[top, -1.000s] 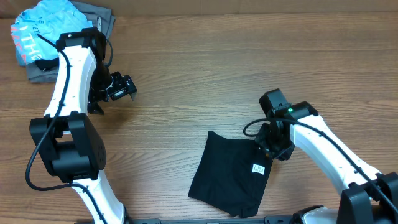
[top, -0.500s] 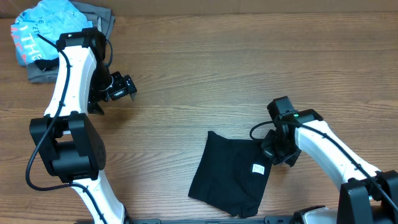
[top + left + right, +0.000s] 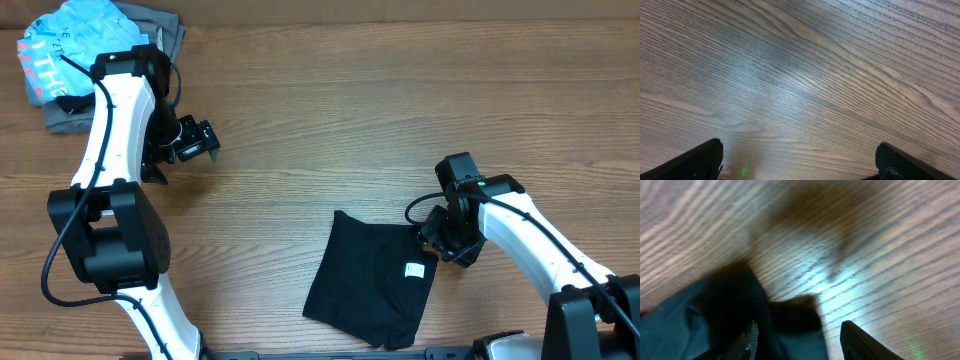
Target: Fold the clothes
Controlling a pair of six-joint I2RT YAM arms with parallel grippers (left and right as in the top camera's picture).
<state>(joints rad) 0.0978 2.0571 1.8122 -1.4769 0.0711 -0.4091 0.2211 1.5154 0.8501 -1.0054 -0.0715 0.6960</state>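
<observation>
The right end effector (image 3: pixel 430 238) sits at the upper right corner of the black T-shirt (image 3: pixel 368 287), low over the table (image 3: pixel 330 110). In the right wrist view its two fingers (image 3: pixel 860 341) stand apart, and a dark flap of the shirt lies in the gap between them. That view is blurred, but the flap seems to lie loose on the wood rather than pinched. From there the right arm runs back toward the lower right corner of the overhead view.

The T-shirt lies folded into a rough, tilted rectangle near the front edge of the table, right of centre. Its small white neck tag (image 3: pixel 415 269) shows on top near the right edge, just below the right end effector. In the right wrist view the fabric (image 3: pixel 700 325) fills the lower left and bare wood grain takes up the rest.

The left end effector (image 3: pixel 197 140) hangs over bare table well away from the T-shirt, on the left side. Its fingers (image 3: pixel 695 160) are spread wide, one tip at each lower corner of the left wrist view, with only wood between them.

Beyond the left arm, in the far left corner, a light blue shirt (image 3: pixel 60 45) with lettering lies bunched on a grey garment (image 3: pixel 168 30).
</observation>
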